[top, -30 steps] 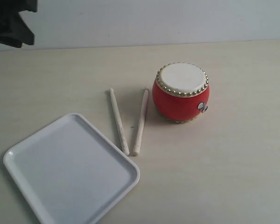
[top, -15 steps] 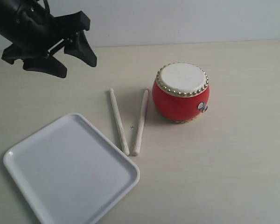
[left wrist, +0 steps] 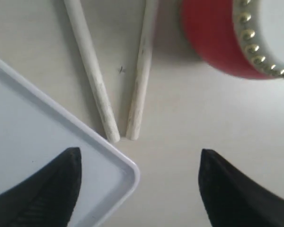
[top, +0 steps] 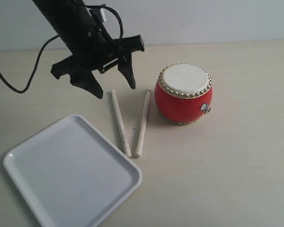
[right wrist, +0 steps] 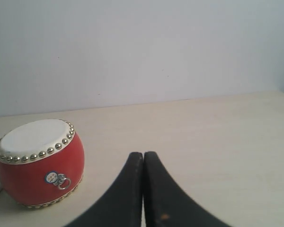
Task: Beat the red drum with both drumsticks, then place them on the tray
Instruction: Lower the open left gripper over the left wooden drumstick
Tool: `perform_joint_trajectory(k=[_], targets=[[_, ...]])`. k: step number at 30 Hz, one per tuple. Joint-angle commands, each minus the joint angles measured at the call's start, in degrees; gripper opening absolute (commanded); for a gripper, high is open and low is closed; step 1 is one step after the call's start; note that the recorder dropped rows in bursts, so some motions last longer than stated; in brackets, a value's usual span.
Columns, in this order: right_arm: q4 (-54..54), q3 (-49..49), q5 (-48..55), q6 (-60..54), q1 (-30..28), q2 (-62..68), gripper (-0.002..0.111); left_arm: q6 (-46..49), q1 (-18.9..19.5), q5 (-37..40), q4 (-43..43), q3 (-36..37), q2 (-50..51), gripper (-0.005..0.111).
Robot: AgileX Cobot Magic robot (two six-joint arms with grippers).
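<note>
The red drum [top: 183, 93] stands upright on the table, cream skin up; it also shows as the drum [left wrist: 222, 42] and the drum [right wrist: 38, 163]. Two pale drumsticks lie in a V just left of it: the left stick [top: 120, 123] and the right stick [top: 143, 123], seen again as stick [left wrist: 91, 71] and stick [left wrist: 141, 71]. The white tray [top: 71, 170] lies at the front left, its corner [left wrist: 125, 163] near the sticks' ends. My left gripper [top: 115, 87] hangs open above the sticks' far ends, holding nothing. My right gripper [right wrist: 143, 156] is shut and empty, apart from the drum.
A black cable [top: 19, 71] trails from the left arm over the table's left side. A pale wall [top: 203, 19] rises behind the table's back edge. Bare tabletop [top: 236, 165] lies right of and in front of the drum.
The left arm has swung in from the upper left corner toward the middle, and its open gripper now hangs over the drumsticks' far ends. Drum, sticks and tray have not moved.
</note>
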Motion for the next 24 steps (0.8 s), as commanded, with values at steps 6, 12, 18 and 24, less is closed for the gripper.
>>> perform_joint_trajectory(k=[6, 12, 18, 24], targets=[[-0.26, 0.29, -0.31, -0.16, -0.21, -0.33, 0.0, -5.87, -3.17, 4.78, 3.97, -4.19, 7.93, 0.067], [-0.26, 0.29, -0.29, -0.05, -0.21, -0.33, 0.0, -9.92, -3.17, 4.15, 5.35, -4.19, 9.11, 0.067], [-0.26, 0.29, -0.29, -0.17, 0.42, -0.33, 0.0, -11.42, -3.17, 0.18, 5.79, -4.19, 10.28, 0.057], [-0.26, 0.29, -0.29, -0.09, 1.07, -0.33, 0.0, -11.42, -3.17, 0.07, 5.91, -4.19, 12.15, 0.063]])
